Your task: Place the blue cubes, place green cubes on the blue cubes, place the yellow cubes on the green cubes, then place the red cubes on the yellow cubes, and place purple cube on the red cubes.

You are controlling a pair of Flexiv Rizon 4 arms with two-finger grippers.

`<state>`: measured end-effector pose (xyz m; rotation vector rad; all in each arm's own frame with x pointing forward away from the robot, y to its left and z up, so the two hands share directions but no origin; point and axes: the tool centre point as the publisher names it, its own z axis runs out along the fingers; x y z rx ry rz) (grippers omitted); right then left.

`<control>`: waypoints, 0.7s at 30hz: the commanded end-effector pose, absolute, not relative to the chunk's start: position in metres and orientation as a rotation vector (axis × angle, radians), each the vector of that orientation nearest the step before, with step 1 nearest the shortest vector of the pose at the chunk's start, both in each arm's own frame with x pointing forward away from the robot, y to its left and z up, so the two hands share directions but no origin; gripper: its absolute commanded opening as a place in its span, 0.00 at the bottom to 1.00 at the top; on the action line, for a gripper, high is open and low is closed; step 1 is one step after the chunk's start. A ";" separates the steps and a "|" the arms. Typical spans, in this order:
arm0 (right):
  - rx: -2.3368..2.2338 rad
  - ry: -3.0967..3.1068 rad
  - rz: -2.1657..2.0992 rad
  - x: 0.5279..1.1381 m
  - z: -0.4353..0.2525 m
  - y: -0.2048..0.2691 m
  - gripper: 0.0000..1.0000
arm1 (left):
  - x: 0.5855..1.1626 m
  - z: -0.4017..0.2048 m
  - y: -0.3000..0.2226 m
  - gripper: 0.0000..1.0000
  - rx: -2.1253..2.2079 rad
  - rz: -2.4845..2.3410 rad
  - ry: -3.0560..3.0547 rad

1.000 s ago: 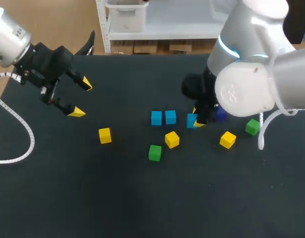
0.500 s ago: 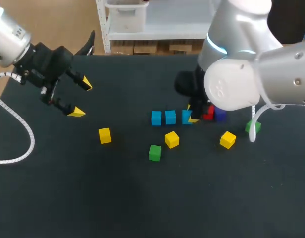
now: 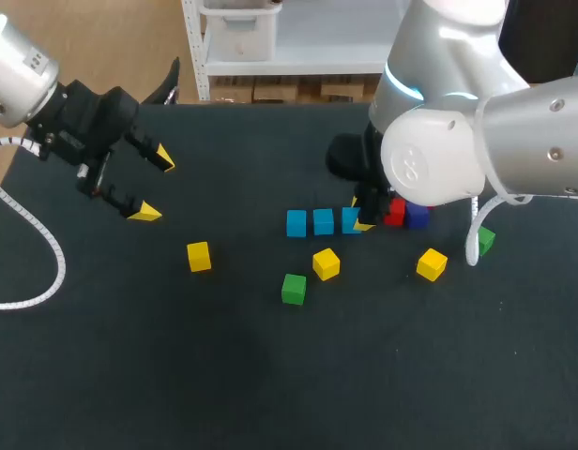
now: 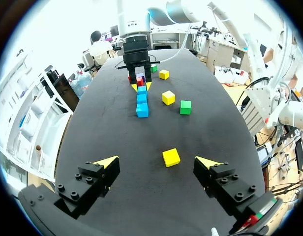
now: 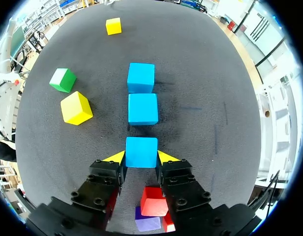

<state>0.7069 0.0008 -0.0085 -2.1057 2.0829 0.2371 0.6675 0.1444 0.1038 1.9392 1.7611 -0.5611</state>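
Black tabletop, head view: the left gripper hangs wide open and empty near the far left corner. The right gripper sits mid-table, ending a row of blue cubes.

Left wrist view: a yellow cube lies just ahead of the spread fingers.

Right wrist view: both tips pinch the third blue cube. A red cube and purple cube lie under the gripper, so a careless release or retreat could knock them or drag the row askew.

A row of three cubes crosses mid-table, with the right gripper clasping its right end cube from both sides. A touching pair sits just right of it. Before the row lie a front pair, a right pair and, well left, a lone cube, near the left gripper.
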 end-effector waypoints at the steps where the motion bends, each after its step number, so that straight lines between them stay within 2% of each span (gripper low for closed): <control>1: -2.105 2.084 0.240 0.708 -0.010 0.002 0.00 | 0.667 0.103 0.145 1.00 1.938 -0.561 1.755; 6: -2.106 2.082 0.244 0.708 -0.010 0.004 0.01 | 0.667 0.103 0.145 1.00 1.938 -0.561 1.755; 9: -2.103 2.080 0.246 0.709 -0.010 0.004 0.11 | 0.667 0.103 0.145 1.00 1.938 -0.561 1.755; 15: -2.101 2.082 0.248 0.709 -0.010 0.004 0.22 | 0.667 0.103 0.145 1.00 1.938 -0.561 1.755; 17: -2.101 2.082 0.249 0.709 -0.010 0.004 0.22 | 0.667 0.103 0.145 1.00 1.938 -0.561 1.755; 19: -2.101 2.082 0.250 0.709 -0.010 0.004 0.28 | 0.667 0.103 0.145 1.00 1.938 -0.561 1.755; 21: -2.101 2.081 0.250 0.709 -0.010 0.004 0.29 | 0.667 0.103 0.145 1.00 1.938 -0.561 1.755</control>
